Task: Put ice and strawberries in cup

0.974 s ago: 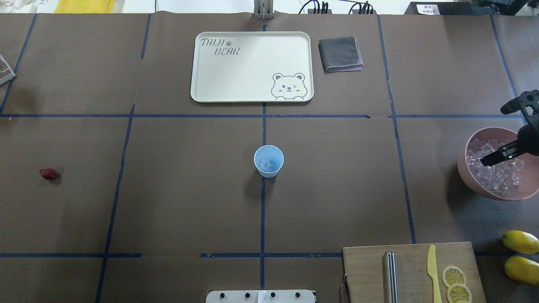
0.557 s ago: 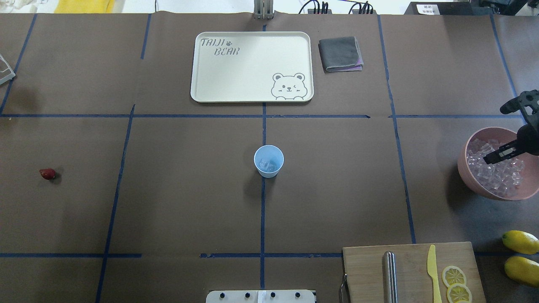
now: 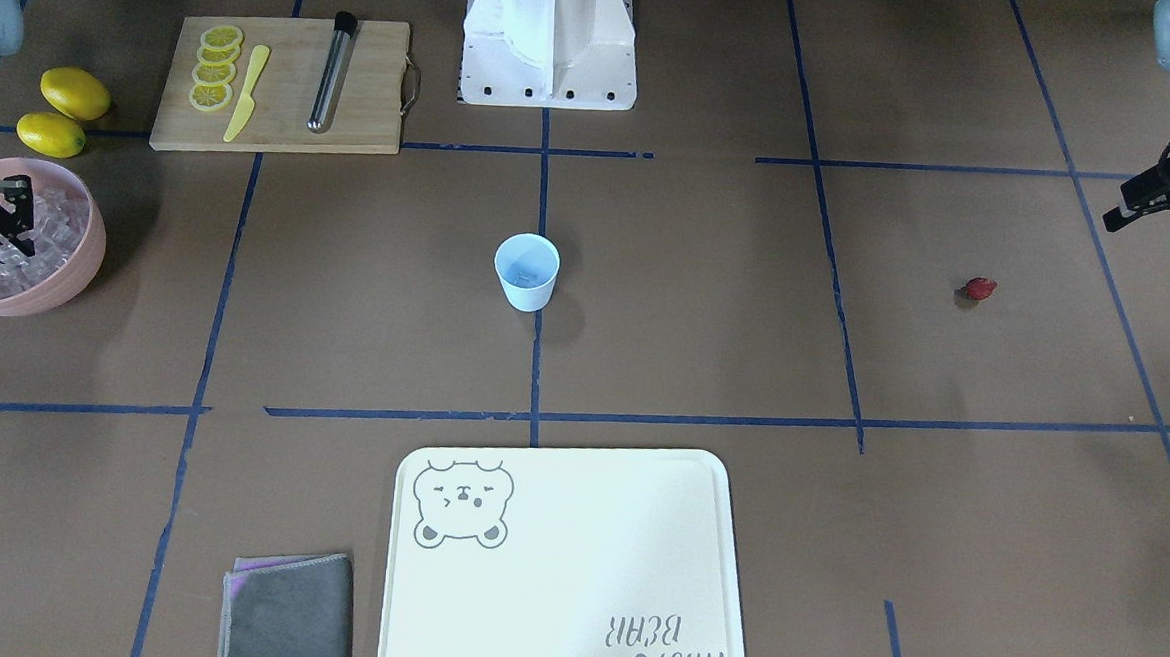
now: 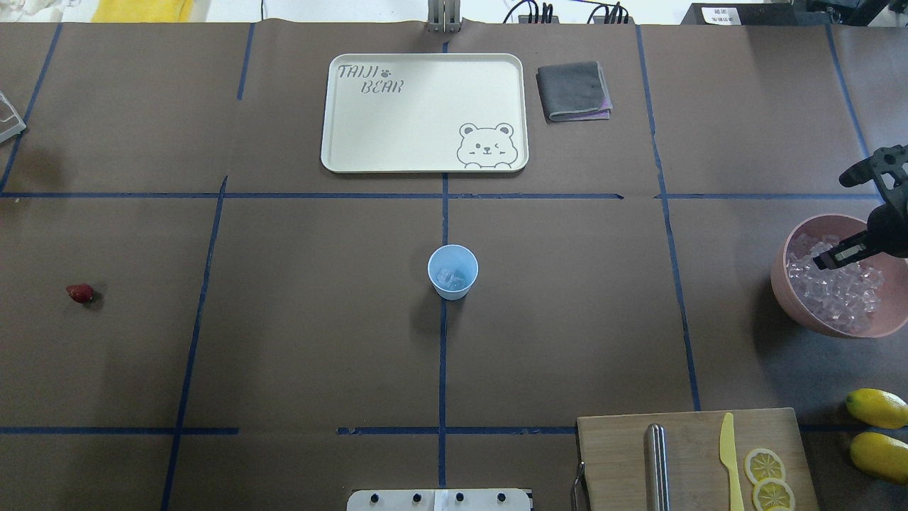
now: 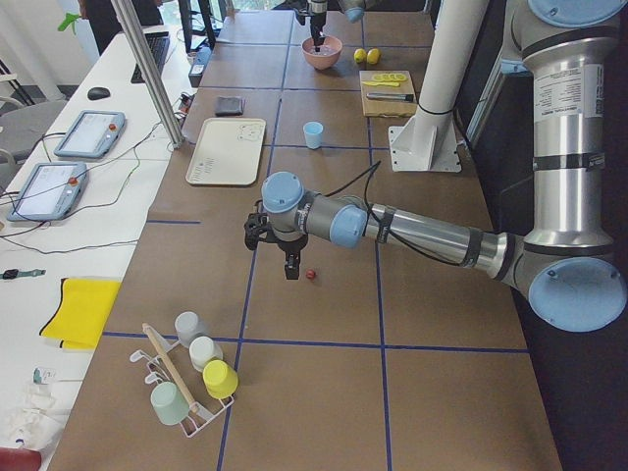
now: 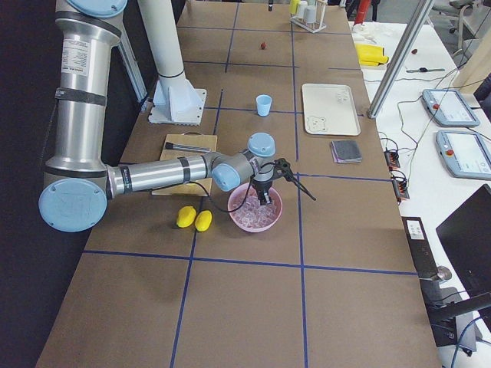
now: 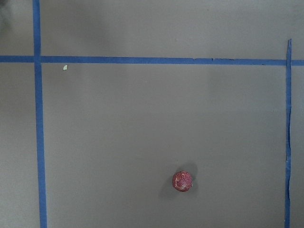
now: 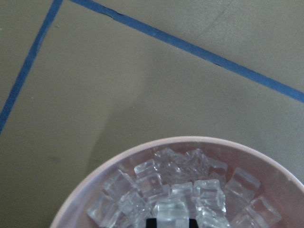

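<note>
The pale-blue cup (image 4: 452, 272) stands at the table's middle with a few ice cubes in it; it also shows in the front view (image 3: 526, 270). The strawberry (image 4: 80, 292) lies far left and shows in the left wrist view (image 7: 182, 181). My left gripper (image 3: 1149, 220) is open and hovers beyond the strawberry (image 3: 980, 287). The pink bowl (image 4: 789, 287) holds many ice cubes (image 4: 844, 294). My right gripper (image 4: 825, 260) is over the bowl. In the right wrist view a clear cube (image 8: 170, 211) sits between its fingertips, just above the pile.
A cream bear tray (image 4: 425, 106) and a folded grey cloth (image 4: 574, 91) lie at the far side. A wooden cutting board (image 4: 691, 447) with a yellow knife, lemon slices and a metal rod is near right. Two lemons (image 4: 877, 408) lie beside it.
My right gripper has closed on an ice cube over the bowl. The cup and strawberry have not moved.
</note>
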`<control>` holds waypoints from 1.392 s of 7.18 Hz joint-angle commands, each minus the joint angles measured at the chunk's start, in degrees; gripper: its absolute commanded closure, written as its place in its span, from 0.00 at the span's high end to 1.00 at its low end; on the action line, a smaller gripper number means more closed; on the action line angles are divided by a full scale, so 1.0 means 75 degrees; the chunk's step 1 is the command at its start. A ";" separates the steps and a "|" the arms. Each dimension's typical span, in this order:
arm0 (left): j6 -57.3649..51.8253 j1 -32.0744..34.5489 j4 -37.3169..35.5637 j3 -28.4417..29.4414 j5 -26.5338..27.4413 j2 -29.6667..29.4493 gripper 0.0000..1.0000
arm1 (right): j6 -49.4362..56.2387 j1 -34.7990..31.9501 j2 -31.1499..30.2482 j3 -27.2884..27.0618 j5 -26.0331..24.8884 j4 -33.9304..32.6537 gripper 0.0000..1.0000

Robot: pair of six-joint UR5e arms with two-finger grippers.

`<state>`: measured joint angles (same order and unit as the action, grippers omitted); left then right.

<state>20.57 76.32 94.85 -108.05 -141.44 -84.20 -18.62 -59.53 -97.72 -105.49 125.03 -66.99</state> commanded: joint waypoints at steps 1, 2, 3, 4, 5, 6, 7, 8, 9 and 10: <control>0.0000 -0.0005 -0.0003 -0.0008 -0.0009 0.0000 1.00 | -0.0164 -0.0195 -0.0072 -0.0907 0.0017 -0.0103 0.00; 0.0000 -0.0016 0.0009 -0.0008 -0.0009 0.0000 1.00 | -0.1128 -0.0161 0.0114 -0.1121 0.0029 -0.0092 0.00; 0.0012 -0.0016 0.0009 -0.0031 -0.0009 -0.0011 1.00 | -0.2542 -0.0021 0.0730 -0.1158 0.0122 -0.0092 0.00; 0.0012 -0.0016 0.0009 -0.0054 -0.0009 0.0000 1.00 | -0.4041 0.0409 0.1317 -0.1170 0.0181 -0.0045 0.00; 0.0012 -0.0016 0.0009 -0.0055 -0.0009 -0.0011 1.00 | -0.5436 0.1179 0.2100 -0.1123 0.0007 -0.0080 0.00; 0.0151 -0.0028 0.0021 -0.0055 -0.0009 -0.0011 1.00 | -0.6831 0.1987 0.2862 -0.1076 -0.0505 -0.0103 0.00; 0.0222 -0.0028 0.0032 -0.0066 -0.0009 -0.0011 1.00 | -0.7831 0.2866 0.3450 -0.0995 -0.1287 -0.0127 0.00; 0.0234 -0.0028 0.0032 -0.0066 0.0003 -0.0035 1.00 | -0.8560 0.3547 0.4442 -0.0530 -0.2096 -0.0487 0.00; 0.0246 -0.0028 0.0032 -0.0066 -0.0009 -0.0035 1.00 | -0.8730 0.3879 0.5542 0.0206 -0.2649 -0.1012 0.00; 0.0281 -0.0028 0.0032 -0.0078 -0.0009 -0.0035 1.00 | -0.8801 0.4079 0.5739 0.0410 -0.2713 -0.1029 0.02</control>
<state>22.40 76.12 95.09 -108.57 -141.49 -84.43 -82.81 -31.71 -59.39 -105.69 107.23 -73.10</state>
